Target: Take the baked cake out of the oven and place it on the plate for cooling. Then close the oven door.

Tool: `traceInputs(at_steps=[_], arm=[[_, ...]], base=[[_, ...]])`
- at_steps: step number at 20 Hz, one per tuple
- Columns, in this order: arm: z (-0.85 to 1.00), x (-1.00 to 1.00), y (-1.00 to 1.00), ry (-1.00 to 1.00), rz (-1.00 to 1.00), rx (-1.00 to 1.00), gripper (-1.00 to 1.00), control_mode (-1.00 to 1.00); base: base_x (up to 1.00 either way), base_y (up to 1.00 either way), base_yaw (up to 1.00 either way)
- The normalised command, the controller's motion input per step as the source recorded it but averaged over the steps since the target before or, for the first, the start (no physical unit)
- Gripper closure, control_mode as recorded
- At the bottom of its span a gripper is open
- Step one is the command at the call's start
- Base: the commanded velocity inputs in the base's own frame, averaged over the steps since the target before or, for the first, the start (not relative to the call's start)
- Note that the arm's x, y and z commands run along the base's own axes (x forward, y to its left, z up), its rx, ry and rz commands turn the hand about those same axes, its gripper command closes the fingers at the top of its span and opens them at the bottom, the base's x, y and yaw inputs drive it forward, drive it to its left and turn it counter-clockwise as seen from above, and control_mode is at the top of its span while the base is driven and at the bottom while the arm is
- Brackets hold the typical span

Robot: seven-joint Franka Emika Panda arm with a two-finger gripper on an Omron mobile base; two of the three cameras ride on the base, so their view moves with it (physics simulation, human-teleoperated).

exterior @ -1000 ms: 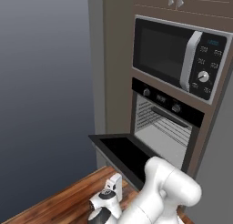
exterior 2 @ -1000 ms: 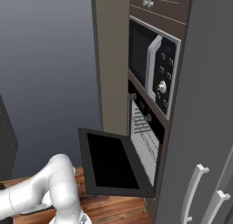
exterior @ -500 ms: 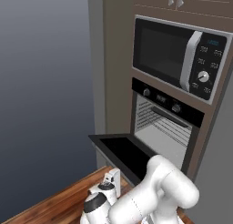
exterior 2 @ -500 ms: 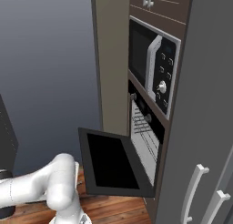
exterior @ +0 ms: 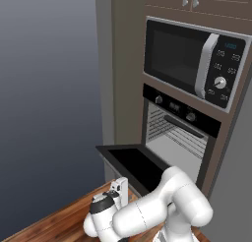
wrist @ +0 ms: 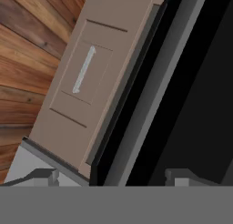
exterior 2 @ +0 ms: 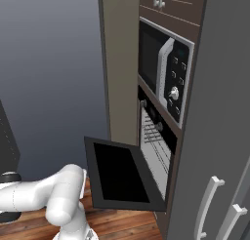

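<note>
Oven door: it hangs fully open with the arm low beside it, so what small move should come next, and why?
Probably bring the tool up under the oven door's free edge. The door lies flat open, the oven's racks look bare, and the hand view already looks along the door's edge.

The wide black glass-fronted oven door looks glossy and smooth, the wire racks metallic. The plank floor is grained brown wood; the taupe cabinet drawer is matt, its handle brushed silver.

No lettering can be read: the microwave's keypad and the oven's small display carry only marks too small and blurred to make out.
</note>
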Motion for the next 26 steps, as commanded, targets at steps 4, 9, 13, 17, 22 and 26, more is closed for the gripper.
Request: traceInputs(at_steps=[4, 9, 13, 17, 22, 26], arm=[[-0.94, 0.57, 0.08, -0.31, -0.25, -0.45, -1.00, -1.00], [-0.77, 0.51, 0.00, -0.41, -0.33, -0.52, -1.00, -1.00], [-0.59, 0.46, 0.00, -0.51, -0.37, -0.57, -1.00, -1.00], [-0.56, 0.48, 0.00, -0.53, -0.41, -0.61, -1.00, -1.00], [-0.51, 0.39, 0.00, -0.57, -0.42, -0.62, -1.00, -1.00], [-0.35, 0.40, -0.02, -0.55, -0.40, -0.58, -1.00, -1.00]], base=[[0.00, 0.00, 0.00], [0.00, 0.00, 0.00], [0.00, 0.00, 0.00], [0.00, 0.00, 0.00], [0.00, 0.00, 0.00], [0.00, 0.00, 0.00]])
